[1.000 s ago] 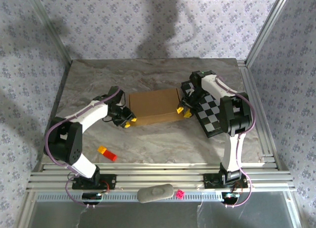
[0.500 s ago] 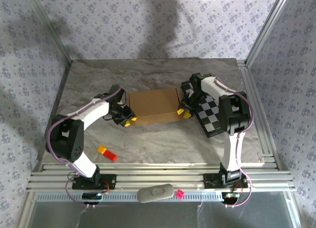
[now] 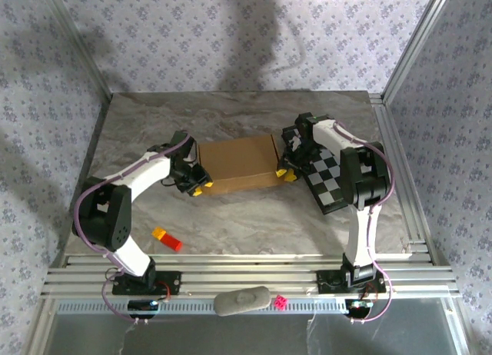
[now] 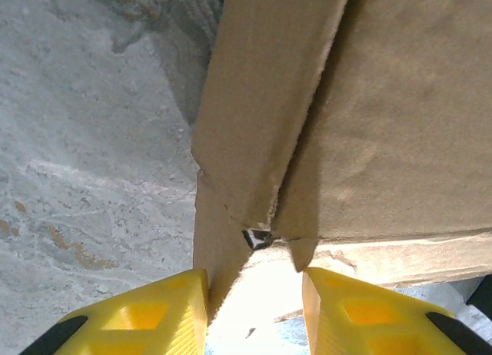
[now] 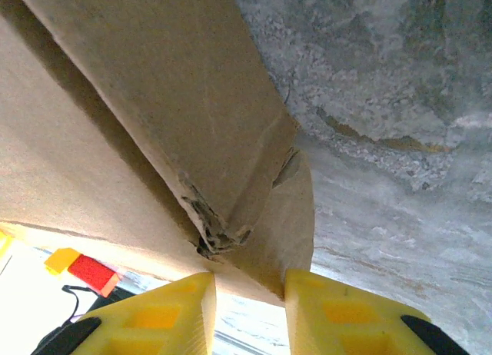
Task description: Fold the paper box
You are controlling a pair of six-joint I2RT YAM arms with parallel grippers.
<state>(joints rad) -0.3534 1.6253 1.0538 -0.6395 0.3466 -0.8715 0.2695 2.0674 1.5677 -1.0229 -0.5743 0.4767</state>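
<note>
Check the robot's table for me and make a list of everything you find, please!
Surface: grey marbled table.
Job's things: brown paper box, lying flat mid-table between the two grippers.
Clutter: checkered board right of the box; red-and-yellow block near the left arm; grey lump and small pink piece on the near rails.
Grippers: left gripper at the box's left end, right gripper at its right end; each has its jaws apart astride a corner flap.
Cables: purple cables run along both arms; no snag seen.
Surroundings: patterned walls, metal frame.
</note>
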